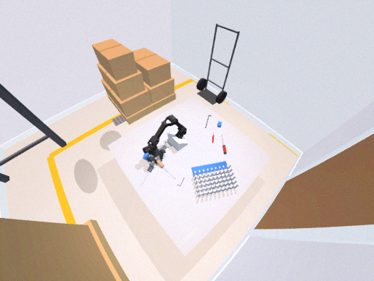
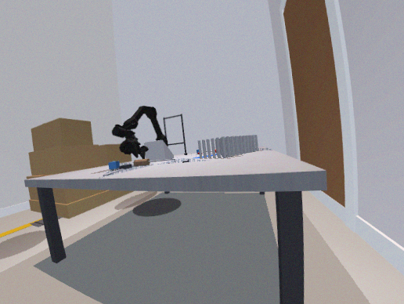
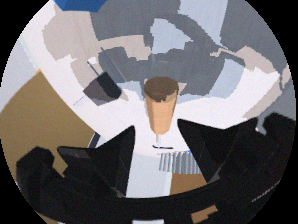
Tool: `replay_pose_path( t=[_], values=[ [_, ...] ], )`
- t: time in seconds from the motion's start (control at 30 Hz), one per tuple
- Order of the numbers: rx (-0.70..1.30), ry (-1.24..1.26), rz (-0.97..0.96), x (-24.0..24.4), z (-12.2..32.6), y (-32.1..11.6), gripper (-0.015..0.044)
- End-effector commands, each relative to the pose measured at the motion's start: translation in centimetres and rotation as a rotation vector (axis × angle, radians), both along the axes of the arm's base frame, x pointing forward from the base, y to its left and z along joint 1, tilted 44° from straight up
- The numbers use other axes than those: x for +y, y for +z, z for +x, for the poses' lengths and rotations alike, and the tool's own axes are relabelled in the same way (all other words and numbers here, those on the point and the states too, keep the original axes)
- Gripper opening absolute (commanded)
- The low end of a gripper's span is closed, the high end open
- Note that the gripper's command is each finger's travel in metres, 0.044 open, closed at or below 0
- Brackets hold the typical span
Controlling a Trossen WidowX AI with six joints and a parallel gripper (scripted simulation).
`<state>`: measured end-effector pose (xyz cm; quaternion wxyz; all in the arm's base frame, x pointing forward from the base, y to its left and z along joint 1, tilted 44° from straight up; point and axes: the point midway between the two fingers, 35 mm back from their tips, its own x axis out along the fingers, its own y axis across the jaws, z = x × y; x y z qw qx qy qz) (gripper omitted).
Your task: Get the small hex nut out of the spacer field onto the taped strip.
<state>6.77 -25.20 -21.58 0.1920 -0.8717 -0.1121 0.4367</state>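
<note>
A tool with a wooden handle (image 1: 159, 164) (image 2: 142, 162) (image 3: 161, 112) lies on the table. Its thin shaft points toward the spacers, with a separate dark bent piece (image 3: 162, 147) just beyond the far end. My gripper (image 1: 157, 158) (image 2: 142, 155) (image 3: 156, 125) is open and empty, a little above the handle; in the wrist view the handle shows beyond and between the fingertips, with no contact visible. The grey metal spacers (image 1: 215, 182) (image 2: 235, 146) (image 3: 180, 163) stand upright in rows. The blue taped strip (image 1: 209, 167) lies along their near side. The hex nut cannot be made out.
A dark-handled tool (image 1: 150, 168) (image 3: 102, 89) and a blue block (image 1: 146, 156) (image 2: 113, 164) lie near the gripper. A light wedge-shaped block (image 1: 177, 141) (image 2: 157, 150) stands by the arm's base. A red-handled screwdriver (image 1: 225, 149), a small red tool (image 1: 213, 138) and another blue block (image 1: 219, 124) lie farther off.
</note>
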Motion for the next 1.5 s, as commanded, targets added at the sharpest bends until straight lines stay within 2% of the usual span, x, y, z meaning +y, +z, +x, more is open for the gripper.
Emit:
replay_pose_path(
  t=[0.0,0.4,1.03,1.23,1.47],
  values=[
    [-0.013,-0.004,0.005,0.8,0.1,-0.5,0.028],
    [-0.032,-0.016,0.006,2.0,0.1,-1.7,0.028],
    [-0.032,-0.016,0.006,2.0,0.1,-1.7,0.0153],
    [-0.062,0.013,-0.04,0.4,0.2,-0.9,0.0],
    [-0.052,0.005,-0.027,-2.9,-0.2,1.8,0.0]
  ],
)
